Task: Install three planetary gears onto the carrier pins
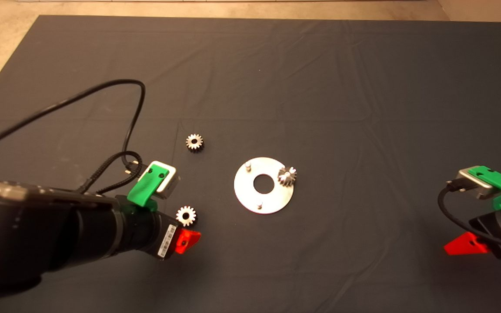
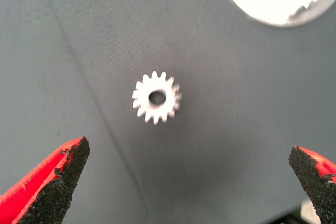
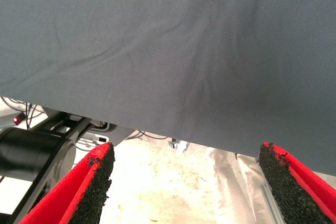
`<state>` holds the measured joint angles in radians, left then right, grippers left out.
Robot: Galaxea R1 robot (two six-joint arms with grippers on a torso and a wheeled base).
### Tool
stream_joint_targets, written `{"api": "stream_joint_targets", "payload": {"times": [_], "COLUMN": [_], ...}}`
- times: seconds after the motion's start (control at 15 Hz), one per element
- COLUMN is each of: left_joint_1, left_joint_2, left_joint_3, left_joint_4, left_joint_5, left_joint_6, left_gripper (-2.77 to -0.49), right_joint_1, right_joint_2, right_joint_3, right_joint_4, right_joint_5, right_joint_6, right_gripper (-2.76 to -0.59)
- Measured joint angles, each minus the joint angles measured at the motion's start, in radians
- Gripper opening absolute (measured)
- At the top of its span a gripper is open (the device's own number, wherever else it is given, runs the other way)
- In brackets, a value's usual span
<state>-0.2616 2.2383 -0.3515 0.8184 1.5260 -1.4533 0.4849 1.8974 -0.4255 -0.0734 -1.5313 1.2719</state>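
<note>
A round silver carrier disc (image 1: 263, 185) with a large centre hole is laid flat near the middle of the dark mat (image 1: 320, 87) covering the worktop. Three short carrier pins are seen on it in a triangle. One planetary gear (image 1: 287, 176) is placed at the pin nearest the right arm, tilted rather than flat, so it is judged not fully seated. The other two pins (image 1: 248, 166) (image 1: 259, 204) are bare.

A second gear (image 1: 194, 141) is left lying flat on the mat, apart from the disc on the side towards the left arm. A third gear (image 1: 186, 215) is also lying flat, closer to the front edge and just beside the left gripper (image 1: 185, 234).

In the left wrist view, this third gear (image 2: 156, 97) is framed between the wide-spread red fingers (image 2: 50, 182), untouched; the open gripper seems lined up to pick it up, with the disc's edge (image 2: 262, 3) beyond.

The right gripper (image 1: 465, 245) is parked at the mat's lower right, its fingers (image 3: 84, 187) apart and holding nothing.
</note>
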Motion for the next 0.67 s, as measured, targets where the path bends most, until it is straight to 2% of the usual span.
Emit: {"api": "stream_joint_targets", "payload": {"times": [0.07,0.13,0.2,0.27,0.33,0.47,0.67], "left_joint_1": [0.033,0.072,0.109,0.136,0.151,0.165,0.185], "left_joint_2": [0.0,0.0,0.0,0.0,0.0,0.0,0.0], "left_joint_3": [0.0,-0.001,-0.001,-0.004,-0.01,-0.033,-0.072], "left_joint_4": [0.054,0.093,0.112,0.126,0.141,0.162,0.176], "left_joint_5": [0.0,0.0,0.0,0.0,0.0,0.0,0.0], "left_joint_6": [0.003,0.014,0.027,0.042,0.059,0.092,0.142], "left_gripper": [-0.5,-0.5,-0.5,-0.5,-0.5,-0.5,-0.5], "right_joint_1": [0.0,0.0,0.0,0.0,0.0,0.0,0.0], "right_joint_2": [0.0,0.0,0.001,0.003,0.003,0.003,0.003], "right_joint_3": [0.0,0.0,0.0,0.0,0.0,0.0,-0.001], "right_joint_4": [0.0,0.0,-0.001,-0.001,-0.001,-0.001,-0.001], "right_joint_5": [0.0,0.0,0.001,0.0,0.001,0.0,0.0], "right_joint_6": [-0.001,-0.003,-0.003,-0.004,-0.004,-0.004,-0.004], "right_gripper": [-1.33,-1.33,-1.33,-1.33,-1.33,-1.33,-1.33]}}
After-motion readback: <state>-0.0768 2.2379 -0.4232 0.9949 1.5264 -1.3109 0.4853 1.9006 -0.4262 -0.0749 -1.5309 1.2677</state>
